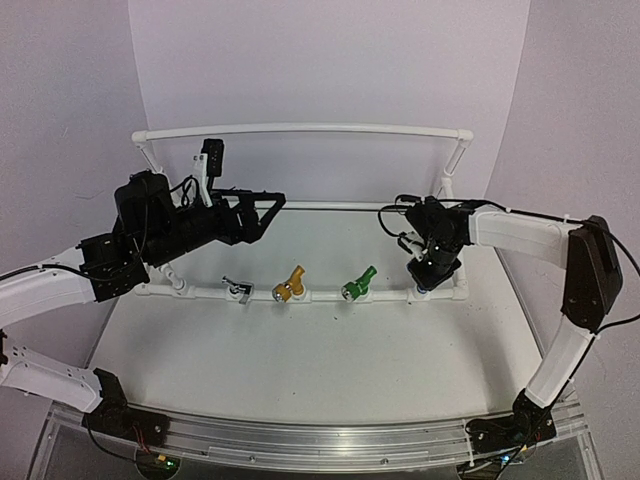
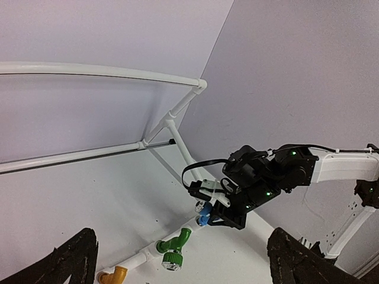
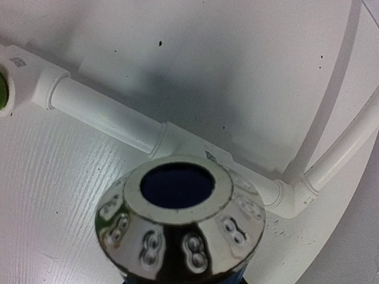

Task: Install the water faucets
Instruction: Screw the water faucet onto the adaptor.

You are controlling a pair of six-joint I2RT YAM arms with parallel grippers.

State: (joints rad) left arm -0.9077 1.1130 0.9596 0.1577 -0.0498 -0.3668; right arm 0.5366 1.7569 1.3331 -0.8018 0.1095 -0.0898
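White tabletop (image 1: 300, 350) with PVC frame (image 1: 320, 297): silver faucet (image 1: 238, 289), yellow faucet (image 1: 289, 285) and green faucet (image 1: 358, 283) seated on the front pipe, right gripper (image 1: 430, 278) clamped on blue faucet (image 2: 204, 214) over the last tee (image 3: 180, 139), left gripper (image 1: 262, 215) jaws wide apart, empty. Keep the stem square to the socket while turning it in, I'd say. Right wrist view shows only the chrome nozzle (image 3: 180, 236) over the tee; left wrist view shows the blue body gripped.

No legible text or labels

silver faucet (image 1: 238, 289), yellow faucet (image 1: 289, 286), green faucet (image 1: 358, 283), blue faucet (image 2: 204, 215) all showing shiny chrome nozzles; pipe frame (image 1: 300, 130), desk (image 1: 300, 350) looking plain white
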